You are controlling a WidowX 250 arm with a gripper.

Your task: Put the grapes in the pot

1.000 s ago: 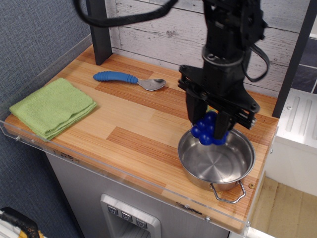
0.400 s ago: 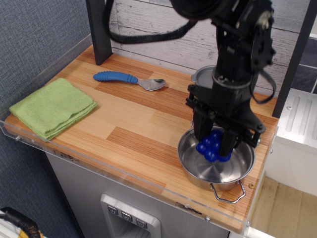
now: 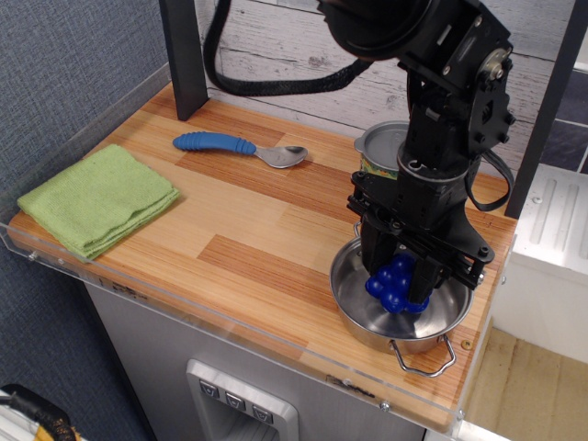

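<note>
The gripper reaches down into the pot at the table's right front corner, its fingers closed around the grapes, which sit low inside the pot's bowl. A tin can stands just behind.

**Hidden and cut-off parts**

The pincer covers the back wall of the pot and the top of the grapes, so whether the cluster touches the pot floor cannot be told. The arm hides most of the tin can. The frame's top edge cuts off the arm.
</note>
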